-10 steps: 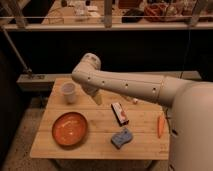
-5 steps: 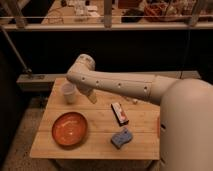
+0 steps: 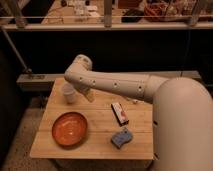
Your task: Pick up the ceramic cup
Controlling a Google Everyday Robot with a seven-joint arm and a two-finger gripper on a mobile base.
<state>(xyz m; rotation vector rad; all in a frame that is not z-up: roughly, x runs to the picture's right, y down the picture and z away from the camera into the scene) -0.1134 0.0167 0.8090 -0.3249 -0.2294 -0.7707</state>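
The ceramic cup (image 3: 69, 93) stands upright on the wooden table (image 3: 100, 145), just left of the gripper (image 3: 87, 94) and very close to it; contact cannot be made out. The orange bowl (image 3: 70, 129) lies in front of the gripper, slightly to its left. The gripper hangs low under the white arm (image 3: 115, 85); whether it is spread or pressed together cannot be told. Right of it lies a small dark and red object (image 3: 119, 112), and farther front-right a blue object (image 3: 121, 137).
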